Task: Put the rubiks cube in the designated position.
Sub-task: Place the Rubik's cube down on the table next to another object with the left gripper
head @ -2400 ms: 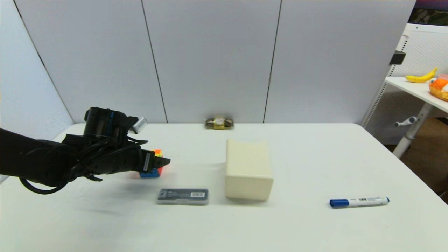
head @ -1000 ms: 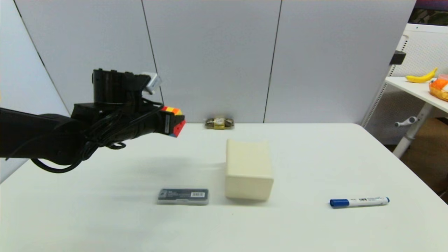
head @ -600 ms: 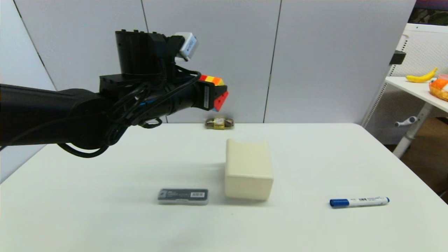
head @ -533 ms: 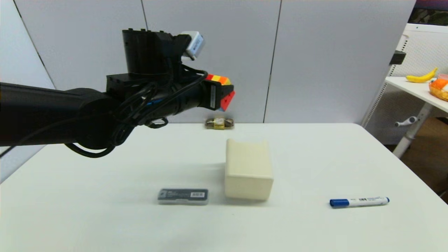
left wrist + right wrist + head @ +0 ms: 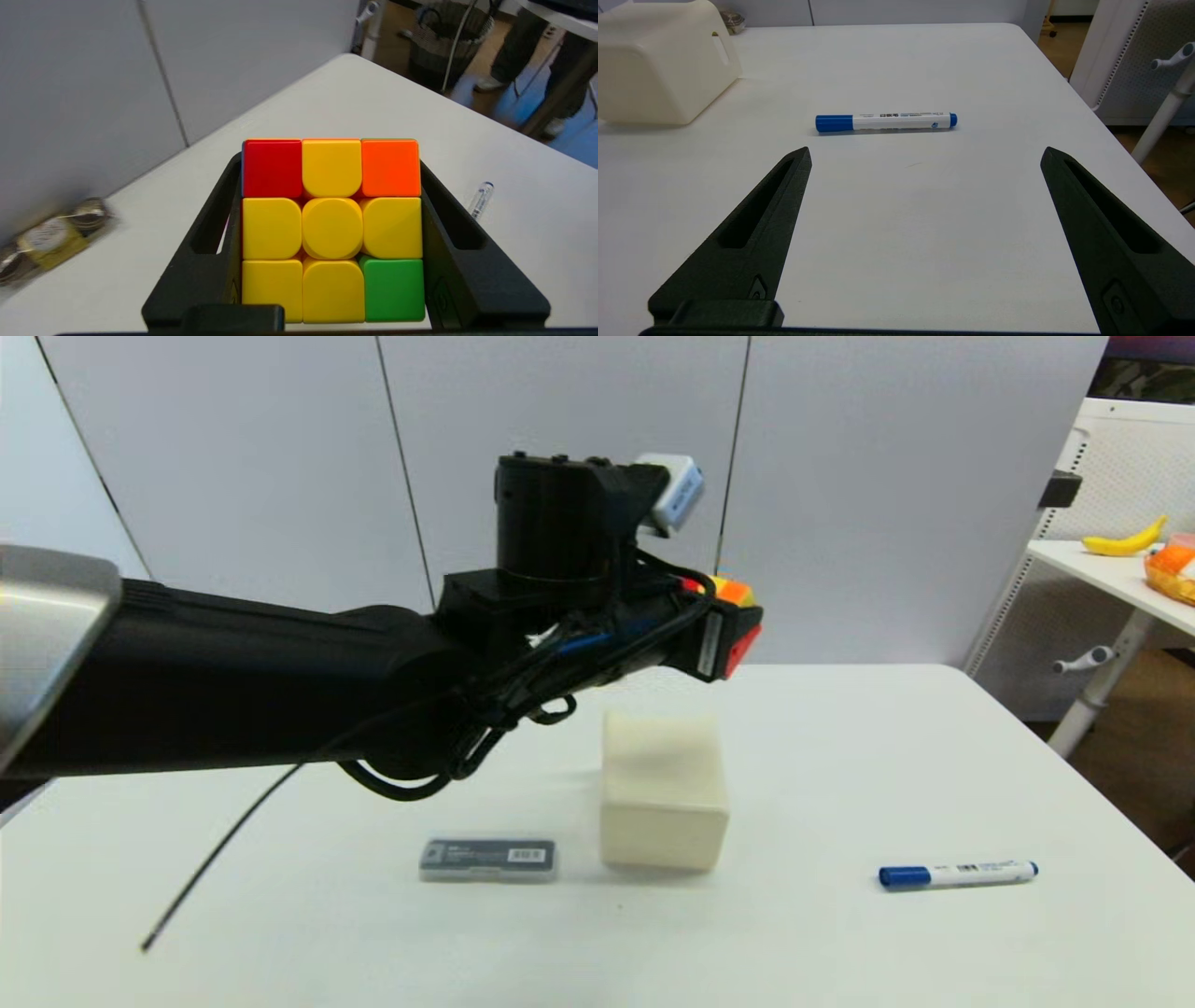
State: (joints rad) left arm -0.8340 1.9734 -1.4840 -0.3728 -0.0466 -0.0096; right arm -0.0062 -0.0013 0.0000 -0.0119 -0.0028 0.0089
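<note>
One rubiks cube [image 5: 332, 228], glossy plastic with rounded squares, sits square between my left gripper [image 5: 724, 639] fingers, clamped on two opposite sides; its mostly yellow face looks back at the wrist camera (no long axis). It hangs high above the white table [image 5: 840, 756], over the far side of one smooth cream box [image 5: 663, 789]. One blue-capped marker [image 5: 886, 122] lies ahead of my right gripper [image 5: 924, 156], fingers spread wide, empty. One flat grey case [image 5: 487, 860].
</note>
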